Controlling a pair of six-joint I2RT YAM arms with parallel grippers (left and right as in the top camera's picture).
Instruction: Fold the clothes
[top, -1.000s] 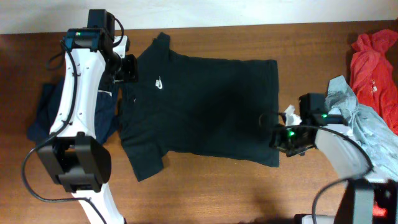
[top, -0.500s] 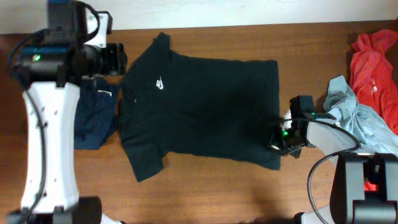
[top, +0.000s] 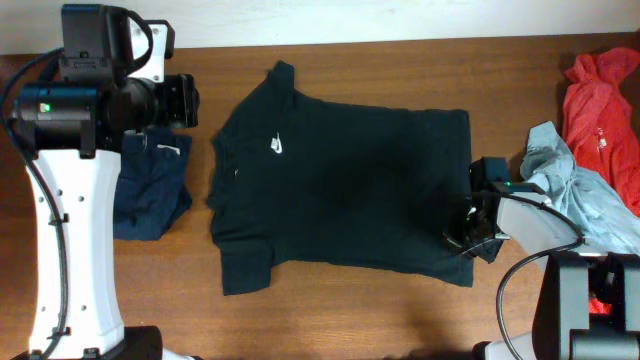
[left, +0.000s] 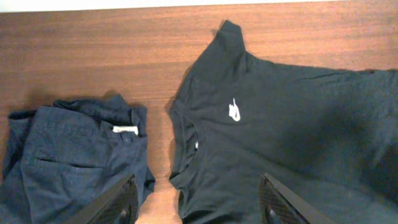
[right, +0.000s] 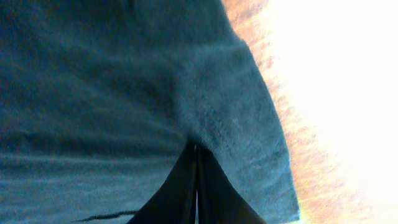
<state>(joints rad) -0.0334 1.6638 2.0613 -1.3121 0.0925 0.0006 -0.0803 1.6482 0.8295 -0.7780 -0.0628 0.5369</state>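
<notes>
Shirt (top: 340, 185) spread flat across the table (top: 400, 60), collar to the left. Right claw (top: 462, 240) pinched tight on its hem corner. Left claw (left: 199, 202) hangs wide open, empty, above collar and crumpled navy garment (top: 150, 185).

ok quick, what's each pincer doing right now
left pincer: open, holding nothing
right pincer: closed on the edge of the black shirt
</notes>
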